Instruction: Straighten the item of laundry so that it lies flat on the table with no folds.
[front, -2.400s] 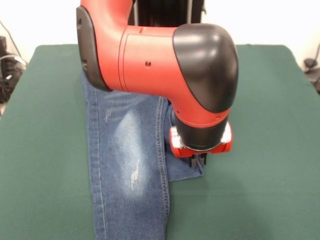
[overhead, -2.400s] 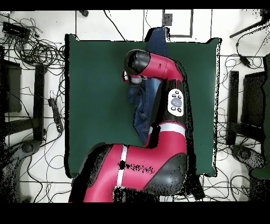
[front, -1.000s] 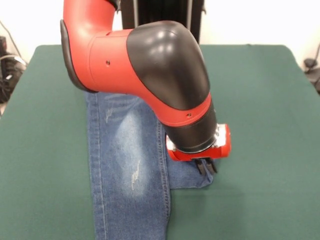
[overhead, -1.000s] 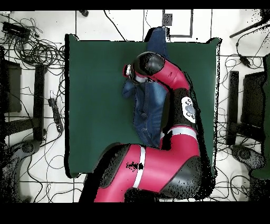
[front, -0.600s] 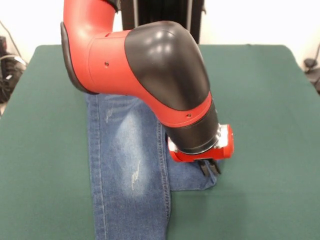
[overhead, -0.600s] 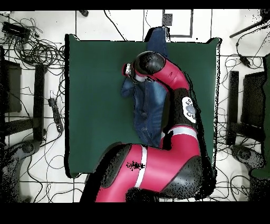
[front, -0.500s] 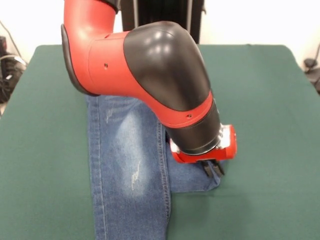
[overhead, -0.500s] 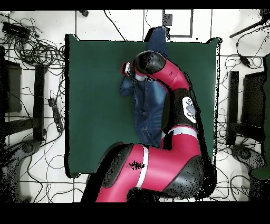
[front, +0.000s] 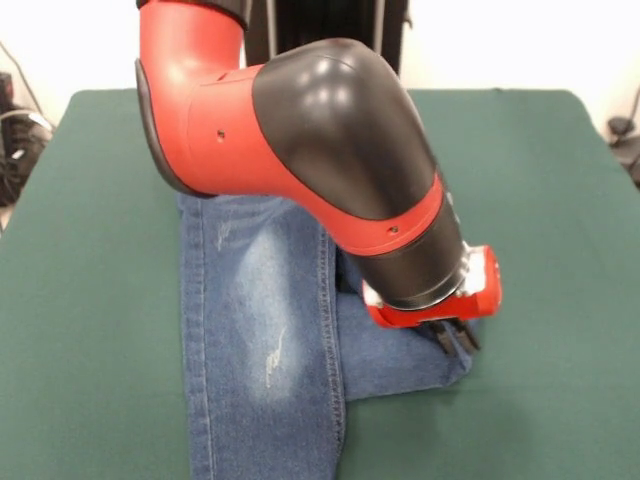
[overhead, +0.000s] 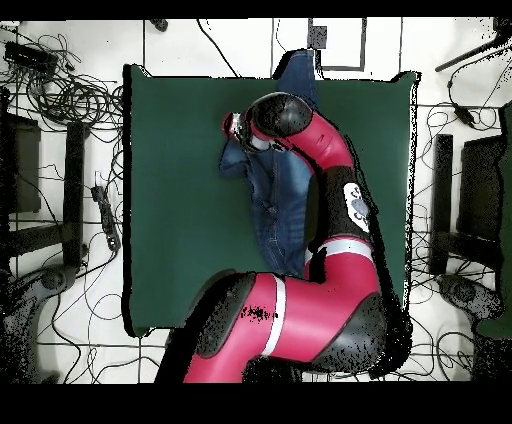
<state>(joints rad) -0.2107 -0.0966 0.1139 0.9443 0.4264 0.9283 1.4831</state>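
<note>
Gripper w/ fingers clamped on the outer end of the folded-over leg of the jeans, which lie mid-table w/ one leg running off the near edge, prob. to drag that leg sideways & unfold it.

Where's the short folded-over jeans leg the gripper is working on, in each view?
Front view: the folded leg sticks out to the picture's right of the long leg, low centre, with the gripper at its outer end.
Overhead view: the folded leg bulges to the picture's left, upper centre.
Shared landmark: the arm's red and black wrist directly above it.
</note>
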